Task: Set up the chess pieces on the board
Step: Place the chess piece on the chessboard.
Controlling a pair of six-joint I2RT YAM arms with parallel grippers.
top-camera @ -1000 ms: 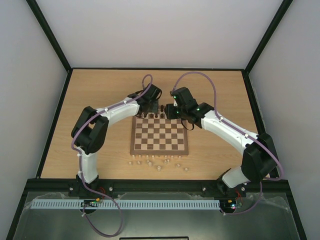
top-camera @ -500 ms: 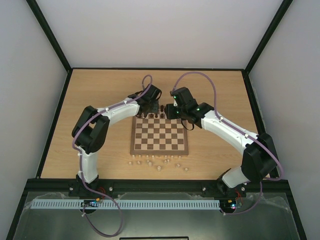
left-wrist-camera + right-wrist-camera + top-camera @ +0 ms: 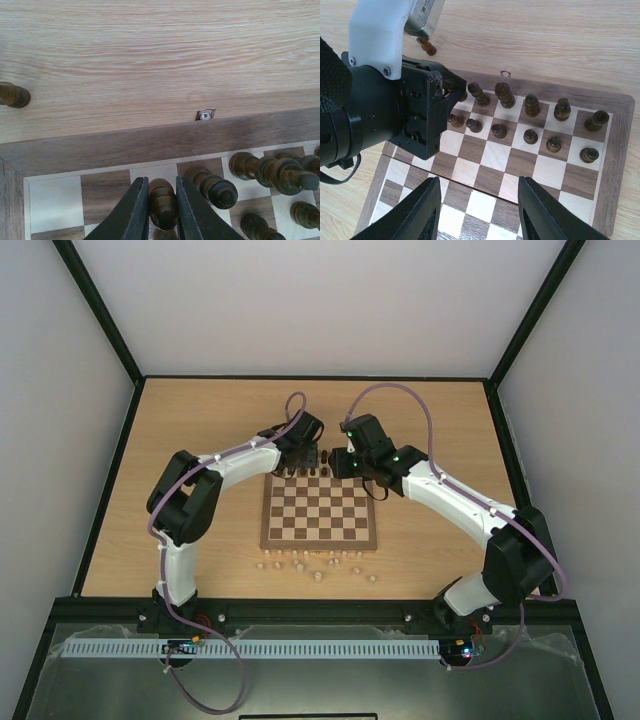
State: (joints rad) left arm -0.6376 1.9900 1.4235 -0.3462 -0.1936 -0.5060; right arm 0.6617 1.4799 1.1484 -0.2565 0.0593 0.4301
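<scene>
One chess piece [image 3: 162,206] in left pincer [image 3: 162,186], left arm [image 3: 226,468] shifted slightly

I see a light wooden table [image 3: 200,430] with its grain running from 9 to 3 o'clock. Pale pieces [image 3: 318,576] lie scattered in a loose row near the table's 6 o'clock edge, short of its rim. White walls [image 3: 320,300] close in at 9, 12 and 3 o'clock, edged by a black frame [image 3: 104,315]. A white slotted rail [image 3: 250,649] runs along 6 o'clock, off the table.
</scene>
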